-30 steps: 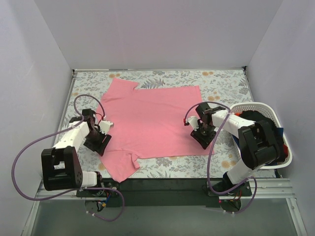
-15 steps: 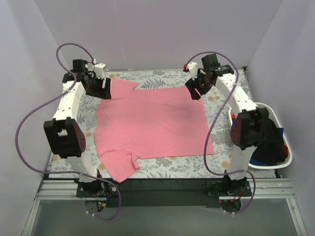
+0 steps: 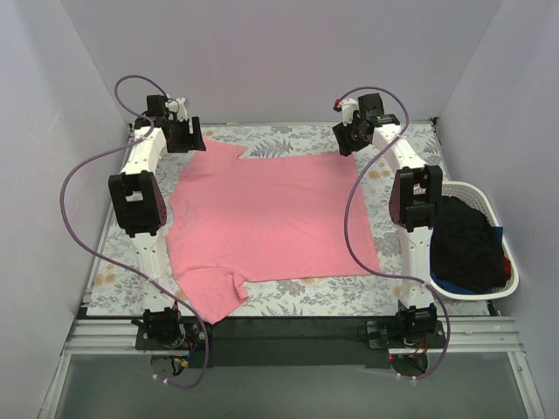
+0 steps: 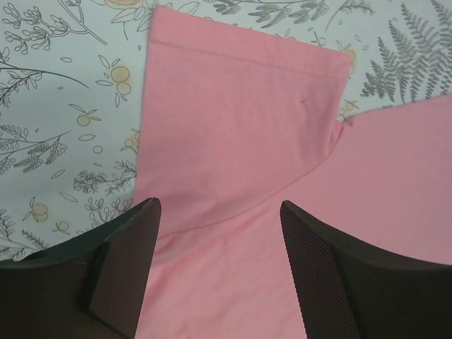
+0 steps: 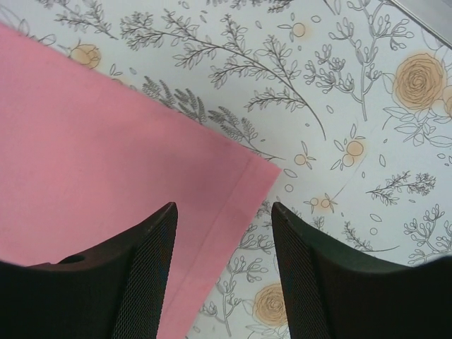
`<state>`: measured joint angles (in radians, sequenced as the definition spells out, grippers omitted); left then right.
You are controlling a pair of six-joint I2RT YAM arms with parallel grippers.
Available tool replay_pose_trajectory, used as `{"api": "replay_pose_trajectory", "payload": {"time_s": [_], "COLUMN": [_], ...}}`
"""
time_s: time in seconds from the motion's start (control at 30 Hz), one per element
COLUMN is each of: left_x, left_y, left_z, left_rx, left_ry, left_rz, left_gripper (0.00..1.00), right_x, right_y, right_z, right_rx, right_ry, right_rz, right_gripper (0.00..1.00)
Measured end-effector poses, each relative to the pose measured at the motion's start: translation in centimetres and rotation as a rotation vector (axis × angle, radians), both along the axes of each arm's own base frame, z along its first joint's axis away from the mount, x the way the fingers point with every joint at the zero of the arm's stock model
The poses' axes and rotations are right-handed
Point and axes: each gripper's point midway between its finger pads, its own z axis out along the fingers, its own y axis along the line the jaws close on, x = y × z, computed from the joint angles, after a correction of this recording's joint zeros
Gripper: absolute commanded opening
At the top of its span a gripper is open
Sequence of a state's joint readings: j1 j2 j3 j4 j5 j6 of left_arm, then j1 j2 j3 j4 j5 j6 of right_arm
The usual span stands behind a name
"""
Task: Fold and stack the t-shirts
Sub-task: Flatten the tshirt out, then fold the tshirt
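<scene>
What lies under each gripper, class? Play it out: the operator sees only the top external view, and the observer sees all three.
Observer: The left gripper is over a sleeve of the salmon-pink t-shirt, whose hemmed edge lies flat.
Operator: Has it gripped the cloth?
Observer: No. Its jaws stand apart, with smooth pink fabric showing between them.
Operator: And the right side?
Observer: The right gripper is open too, above the shirt's hemmed corner. The gap between its jaws shows part shirt and part floral tablecloth.
</scene>
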<state>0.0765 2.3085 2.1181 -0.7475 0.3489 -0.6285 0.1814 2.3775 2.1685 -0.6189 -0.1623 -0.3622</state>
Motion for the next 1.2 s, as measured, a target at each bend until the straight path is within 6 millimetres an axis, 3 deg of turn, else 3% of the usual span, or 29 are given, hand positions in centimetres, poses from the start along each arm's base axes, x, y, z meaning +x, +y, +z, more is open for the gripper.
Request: {"api": "replay_pose_trajectory", "payload": {"time_s": [0.13, 0.3, 0.67, 1.03, 1.2], "left_x": [0.8, 1.4, 1.9, 2.0, 3.2], "left_y": [0.3, 0.7, 1.4, 1.7, 1.9], "left_z": [-2.1, -3.4, -3.8, -4.5, -4.0], "left_rx": [0.001, 0.016, 0.045, 0.055, 0.063], "left_ry": [0.023, 0.029, 0.021, 0.032, -0.001], "left_rz": [0.026, 0.042, 0.077, 0.088, 0.093], "left_gripper": [0.68, 0.67, 0.67, 0.67, 0.68], "right_x": [1.4, 3.0, 2.4, 3.1, 3.5], "right_y": [-0.8, -1.2, -1.1, -1.0, -1.1], "right_z": [-0.2, 0.2, -5.6, -5.3, -5.1], "right_rx": [0.012, 0.035, 0.049, 0.066, 0.077], "right_ry": [-0.044, -0.102, -0.009, -0.04, -0.054], "right_rz": [-0.041, -0.066, -0.086, -0.08, -0.078], "right_gripper": [0.63, 0.61, 0.57, 0.63, 0.63]}}
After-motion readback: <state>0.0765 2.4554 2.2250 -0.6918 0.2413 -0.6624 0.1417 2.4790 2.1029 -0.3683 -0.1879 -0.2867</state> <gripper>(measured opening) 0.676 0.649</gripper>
